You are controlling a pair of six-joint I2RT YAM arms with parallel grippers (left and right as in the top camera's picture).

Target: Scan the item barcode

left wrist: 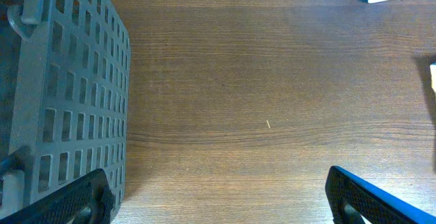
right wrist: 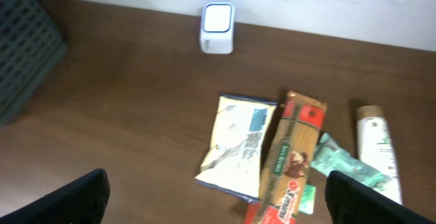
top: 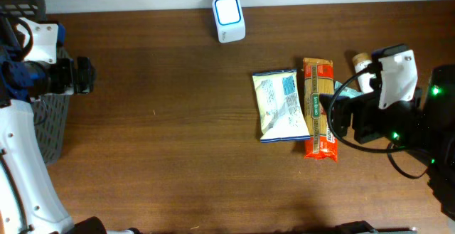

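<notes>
Near bench [top: 178, 134] right edge, white-blue pouch [top: 280, 106] lies flat just beside orange pasta pack [top: 319, 109], w/ bottle [top: 366, 70] beyond. Scanner [top: 228, 18] sits at far edge, well apart. Right end effector [right wrist: 218, 207] hovers above packs, fingers wide apart, nothing held. Left end effector [left wrist: 221, 200] by grey basket [left wrist: 68, 81], also spread, empty.

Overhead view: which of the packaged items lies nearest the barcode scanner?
The white-and-blue pouch, leftmost of the group; the orange pasta pack beside it and the white bottle lie farther from the scanner.
</notes>
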